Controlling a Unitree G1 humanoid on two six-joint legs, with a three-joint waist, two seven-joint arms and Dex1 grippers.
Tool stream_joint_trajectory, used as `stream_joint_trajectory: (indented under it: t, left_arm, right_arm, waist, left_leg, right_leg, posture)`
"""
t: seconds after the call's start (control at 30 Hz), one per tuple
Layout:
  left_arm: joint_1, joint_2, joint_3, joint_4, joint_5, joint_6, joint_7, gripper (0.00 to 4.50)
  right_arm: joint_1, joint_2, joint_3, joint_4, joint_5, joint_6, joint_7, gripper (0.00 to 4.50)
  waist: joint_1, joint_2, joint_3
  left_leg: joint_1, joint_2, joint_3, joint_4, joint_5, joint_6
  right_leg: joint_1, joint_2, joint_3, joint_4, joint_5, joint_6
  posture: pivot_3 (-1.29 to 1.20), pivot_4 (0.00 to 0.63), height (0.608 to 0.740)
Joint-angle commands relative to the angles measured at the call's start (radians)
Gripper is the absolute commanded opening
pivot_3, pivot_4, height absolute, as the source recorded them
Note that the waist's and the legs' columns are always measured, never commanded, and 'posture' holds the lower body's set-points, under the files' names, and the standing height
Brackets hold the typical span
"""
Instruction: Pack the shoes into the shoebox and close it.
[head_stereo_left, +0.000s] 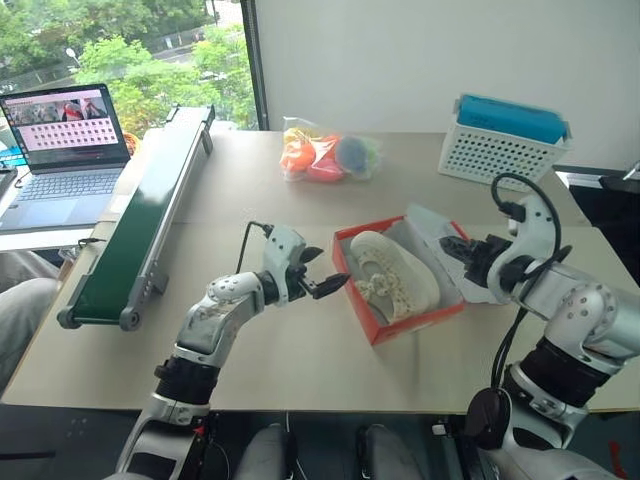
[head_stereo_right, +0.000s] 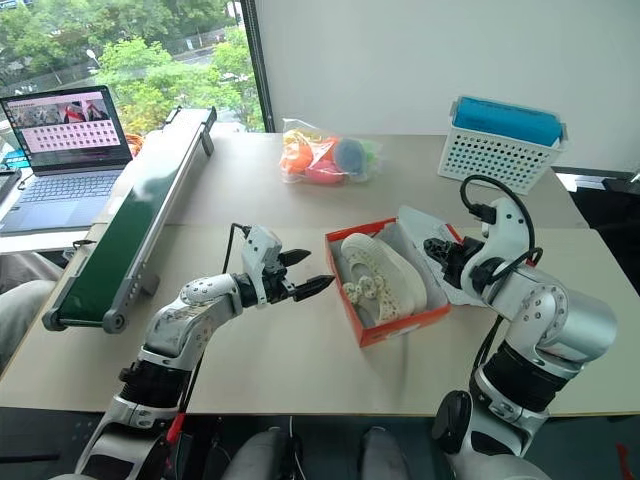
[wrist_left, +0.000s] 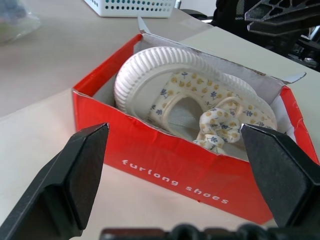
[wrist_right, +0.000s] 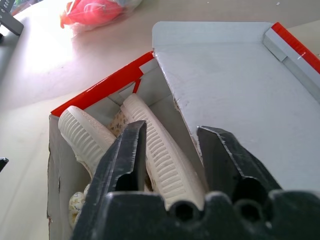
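Note:
The red-orange shoebox (head_stereo_left: 415, 325) stands open in the middle of the table, its lid (wrist_right: 235, 85) folded out flat to the right, grey inside up. Both cream shoes (head_stereo_left: 395, 275) lie in it on their sides, with ribbed soles and flowered uppers (wrist_left: 200, 92) showing. My left gripper (head_stereo_left: 330, 270) is open and hovers just left of the box, level with its red side wall (wrist_left: 170, 180). My right gripper (head_stereo_left: 452, 248) hangs over the lid's hinge at the box's right side. Its fingers (wrist_right: 125, 150) are partly apart with nothing between them.
A bag of colourful toys (head_stereo_left: 328, 155) lies behind the box. At the back right stands a white perforated basket (head_stereo_left: 505, 145) with a blue top. A green conveyor belt (head_stereo_left: 140, 220) runs along the left, and a laptop (head_stereo_left: 65, 150) sits beyond it.

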Motion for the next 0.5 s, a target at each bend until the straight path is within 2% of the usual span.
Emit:
stream_joint_trajectory:
  t: [0.03,0.1,0.27,0.5]
  left_arm:
    - [-0.027,-0.004,0.001,-0.003,0.004,-0.028,-0.015,4.5]
    - [-0.027,-0.005,-0.001,-0.001,0.007,-0.03,-0.017,4.5]
    - [-0.024,-0.008,0.002,-0.005,0.012,-0.028,-0.015,4.5]
    - [-0.009,-0.013,0.004,-0.027,0.011,-0.017,-0.003,4.5]
  right_arm:
    - [-0.018,0.003,0.058,-0.031,0.021,0.003,-0.02,2.16]
    - [-0.014,-0.005,0.131,-0.012,0.023,-0.031,-0.022,1.69]
    - [-0.05,-0.025,0.271,0.075,0.044,-0.104,-0.002,0.13]
    - [-0.129,-0.085,0.421,0.376,0.025,-0.324,0.044,0.05]
  waist:
    - [-0.002,0.0,0.0]
    - [-0.004,0.0,0.0]
    - [-0.011,0.0,0.0]
    - [-0.01,0.0,0.0]
  left_leg:
    - [0.0,0.0,0.0,0.0,0.0,0.0]
    - [0.0,0.0,0.0,0.0,0.0,0.0]
    - [0.0,0.0,0.001,0.0,0.0,0.0]
    - [0.001,0.0,0.001,0.001,0.0,0.0]
  right_leg:
    - [0.0,0.0,0.0,0.0,0.0,0.0]
    - [0.0,0.0,0.001,0.0,0.0,0.0]
    - [0.0,0.0,0.001,0.0,0.0,0.0]
    - [0.001,0.0,0.0,0.0,0.0,0.0]
  posture:
    - [0.0,0.15,0.705]
    - [0.0,0.15,0.705]
    - [0.0,0.15,0.705]
    - [0.0,0.15,0.705]
